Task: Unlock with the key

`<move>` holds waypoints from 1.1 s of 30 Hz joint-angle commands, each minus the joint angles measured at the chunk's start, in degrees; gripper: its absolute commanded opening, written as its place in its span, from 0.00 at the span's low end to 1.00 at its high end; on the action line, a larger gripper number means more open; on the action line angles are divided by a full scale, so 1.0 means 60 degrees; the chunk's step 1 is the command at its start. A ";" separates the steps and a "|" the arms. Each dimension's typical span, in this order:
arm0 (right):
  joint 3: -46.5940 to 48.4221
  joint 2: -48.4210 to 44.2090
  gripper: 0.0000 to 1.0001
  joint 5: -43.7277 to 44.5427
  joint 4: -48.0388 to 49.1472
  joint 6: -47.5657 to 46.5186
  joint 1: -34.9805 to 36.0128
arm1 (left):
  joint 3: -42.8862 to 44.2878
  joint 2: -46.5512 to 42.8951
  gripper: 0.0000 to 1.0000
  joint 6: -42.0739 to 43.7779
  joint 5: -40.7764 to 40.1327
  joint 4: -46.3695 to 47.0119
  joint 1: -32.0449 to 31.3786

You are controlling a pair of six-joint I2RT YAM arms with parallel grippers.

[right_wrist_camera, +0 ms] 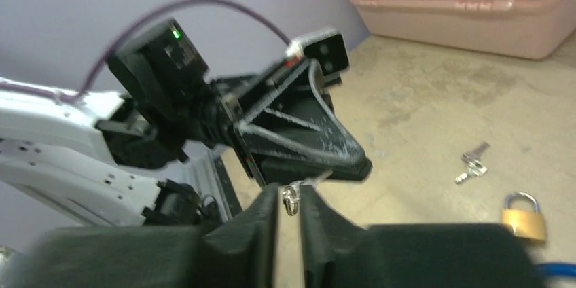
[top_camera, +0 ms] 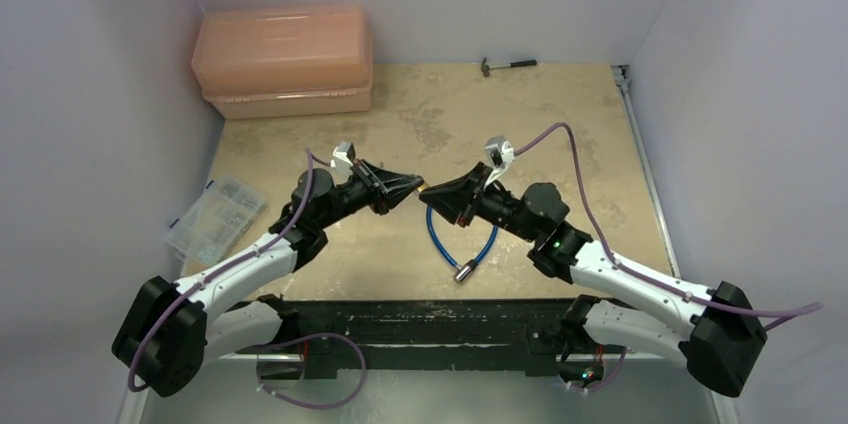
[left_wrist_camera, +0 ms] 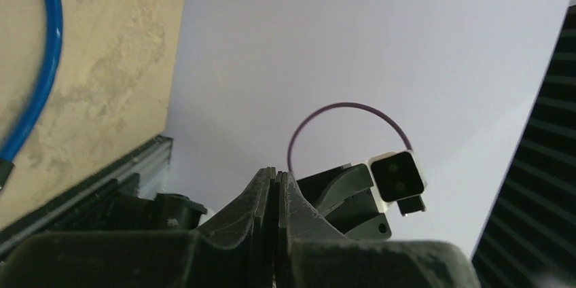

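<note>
Currently listed: the key, where two claw tips meet

1. Left gripper [left_wrist_camera: 276, 174]. Its fingers are pressed flat together, with no gap showing in its own wrist view.

2. The key [right_wrist_camera: 290, 201]. It is a small metal ring with a thin silvery blade. The blade runs up to the underside of the left fingertips and seems nipped there. The ring hangs in the slot of the right gripper [right_wrist_camera: 290, 193].

3. Right gripper. Its fingers [right_wrist_camera: 319, 221] stand slightly parted with the ring between them. Whether they press on it cannot be told.

4. Brass padlock [right_wrist_camera: 524, 217]. It lies on the table [top_camera: 560, 114] and serves as the reference point for this list. Both claws meet tip to tip above the table, just beside the padlock.

5. Loose silvery piece [right_wrist_camera: 472, 164]. It is key-like and lies flat near the padlock, on the side toward the pink case.

6. Blue cable [top_camera: 455, 239]. It forms a loop on the table, and one stretch passes just beside the padlock. Its silver cylindrical end [top_camera: 464, 272] lies on the side toward the arm bases.

7. Pink case [top_camera: 283, 62]. It is lidded and stands well apart from the padlock, at the far left against the walls.

8. Hammer [top_camera: 508, 65]. It lies well apart from the padlock, at the far edge of the table.

9. Clear compartment box [top_camera: 213, 219]. It sits well apart from the padlock, at the left edge beside the left arm.
</note>
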 commanded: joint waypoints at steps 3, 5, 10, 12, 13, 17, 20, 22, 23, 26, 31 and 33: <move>0.1150 -0.0481 0.45 -0.0593 -0.2810 -0.0197 -0.0010 | 0.1596 -0.0213 0.00 0.3740 0.0286 -0.1622 0.0489; 0.1120 -0.0807 0.52 -0.0843 -0.3093 -0.0213 -0.0011 | 0.1911 -0.0201 0.00 0.4632 0.0440 -0.1837 0.0577; 0.0860 -0.1510 0.58 -0.1234 -0.3108 -0.0145 -0.0022 | 0.2204 -0.0117 0.00 0.5885 0.0936 -0.1469 0.0599; 0.0778 -0.1565 0.59 -0.1376 -0.2872 -0.0048 -0.0022 | 0.2191 -0.0104 0.00 0.6206 0.1196 -0.1047 0.0592; 0.0758 -0.1569 0.59 -0.1473 -0.2732 0.0013 -0.0022 | 0.2201 -0.0111 0.00 0.6349 0.1389 -0.0816 0.0591; 0.0753 -0.1601 0.62 -0.1730 -0.2148 0.0246 -0.0022 | 0.2424 -0.0135 0.00 0.6924 0.2083 -0.0534 0.0589; 0.1004 -0.1489 0.63 -0.1564 -0.2313 0.0165 -0.0022 | 0.2683 -0.0044 0.00 0.7198 0.2661 -0.0578 0.0584; 0.1157 -0.1369 0.63 -0.1548 -0.2361 0.0100 -0.0022 | 0.2767 -0.0023 0.00 0.7228 0.2979 -0.0456 0.0584; 0.1198 -0.1321 0.63 -0.1572 -0.2363 0.0092 -0.0022 | 0.2806 -0.0024 0.00 0.7266 0.3112 -0.0436 0.0584; 0.1283 -0.1233 0.63 -0.1532 -0.2314 0.0102 -0.0022 | 0.2917 -0.0035 0.00 0.7343 0.3453 -0.0427 0.0570; 0.1236 -0.1290 0.60 -0.1364 -0.2063 0.0216 -0.0022 | 0.3018 -0.0041 0.00 0.7426 0.3679 -0.0425 0.0530; 0.1273 -0.1312 0.60 -0.1350 -0.2061 0.0212 -0.0022 | 0.3060 -0.0014 0.00 0.7438 0.3821 -0.0389 0.0491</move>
